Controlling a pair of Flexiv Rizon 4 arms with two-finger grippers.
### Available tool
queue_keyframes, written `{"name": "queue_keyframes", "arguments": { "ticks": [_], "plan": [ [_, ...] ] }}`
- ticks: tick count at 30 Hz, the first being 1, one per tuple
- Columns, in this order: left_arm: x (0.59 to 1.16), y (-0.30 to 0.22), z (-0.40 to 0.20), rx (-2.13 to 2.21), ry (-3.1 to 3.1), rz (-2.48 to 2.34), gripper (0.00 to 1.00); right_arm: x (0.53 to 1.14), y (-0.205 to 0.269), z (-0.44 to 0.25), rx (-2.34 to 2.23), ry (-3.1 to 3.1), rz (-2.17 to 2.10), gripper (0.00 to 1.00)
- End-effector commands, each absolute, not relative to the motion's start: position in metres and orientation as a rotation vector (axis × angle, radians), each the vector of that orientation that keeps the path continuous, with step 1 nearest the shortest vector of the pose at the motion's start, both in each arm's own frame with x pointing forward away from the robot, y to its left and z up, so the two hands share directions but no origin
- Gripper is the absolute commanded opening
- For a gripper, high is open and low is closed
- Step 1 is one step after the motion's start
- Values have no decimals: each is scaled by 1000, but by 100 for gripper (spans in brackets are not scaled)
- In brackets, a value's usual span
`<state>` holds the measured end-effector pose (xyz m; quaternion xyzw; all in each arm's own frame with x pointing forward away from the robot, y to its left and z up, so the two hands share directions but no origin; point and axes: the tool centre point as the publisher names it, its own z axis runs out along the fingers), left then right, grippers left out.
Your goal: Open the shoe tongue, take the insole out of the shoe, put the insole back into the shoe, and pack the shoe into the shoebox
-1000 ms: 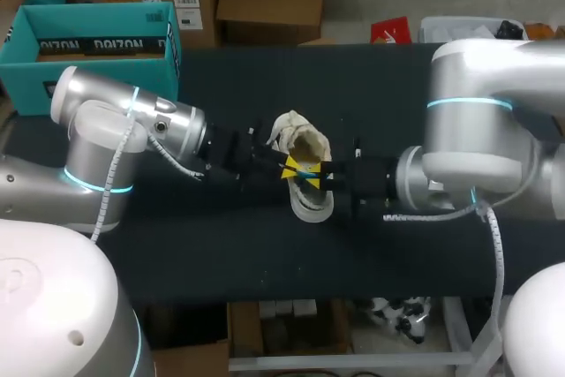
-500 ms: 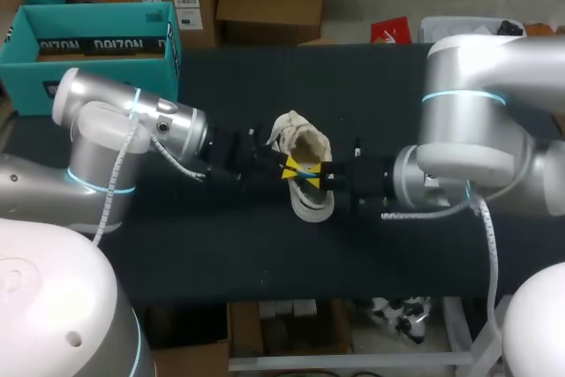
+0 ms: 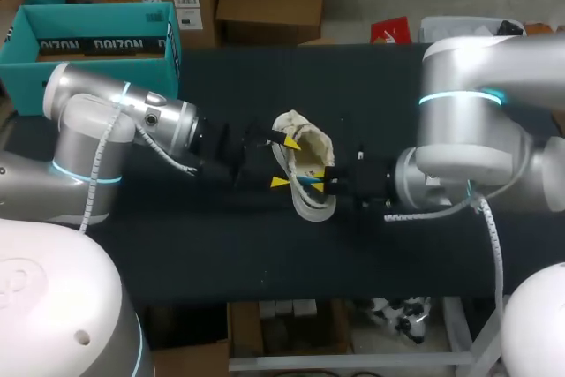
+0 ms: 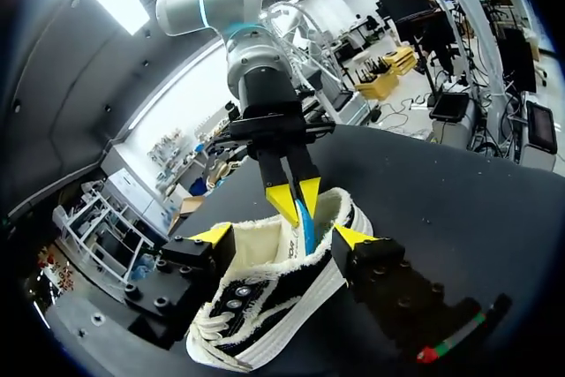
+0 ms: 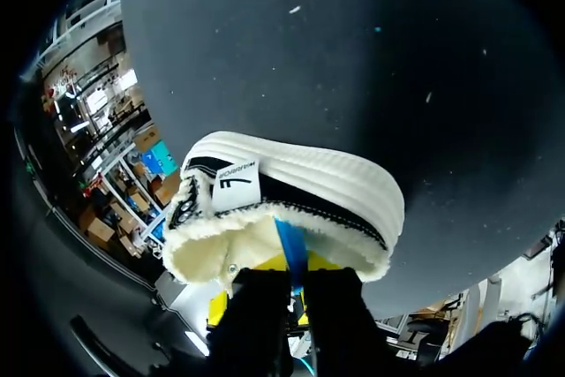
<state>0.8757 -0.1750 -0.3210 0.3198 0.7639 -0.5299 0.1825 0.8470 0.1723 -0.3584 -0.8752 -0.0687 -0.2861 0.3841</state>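
Gaping cream fleecy shoe (image 3: 305, 149), blue insole (image 4: 304, 218) protruding

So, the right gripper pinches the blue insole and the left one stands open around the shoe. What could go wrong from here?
1. The right gripper holds the insole only by a thin edge; it may slip when pulled.
2. The left gripper is open, not clamping the shoe, so the shoe may drag along with the insole.
3. Both grippers crowd the shoe's opening and might collide.
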Motion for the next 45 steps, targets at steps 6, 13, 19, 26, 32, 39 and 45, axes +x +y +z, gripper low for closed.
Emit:
{"name": "queue_keyframes", "arguments": {
  "ticks": [6,13,19,26,32,39,45],
  "plan": [
    [860,-153,-291,811,2180,-1562,100,847,172,-371,-2253,-194,-620,0],
    [848,-143,-271,690,2253,-1593,100,832,172,-360,-2265,-232,-624,42],
    [844,-133,-259,576,2353,-1524,100,816,165,-339,-2280,-279,-649,47],
    [842,-123,-254,406,2500,-1469,100,810,165,-313,-2241,-386,-660,0],
    [838,-110,-251,227,2573,-1500,100,825,173,-322,-2223,-439,-625,0],
    [839,-89,-247,-39,2637,-1515,100,842,177,-346,-2196,-453,-576,0],
    [843,-75,-249,-177,2653,-1487,100,849,183,-362,-2192,-458,-554,0]
  ]
}}
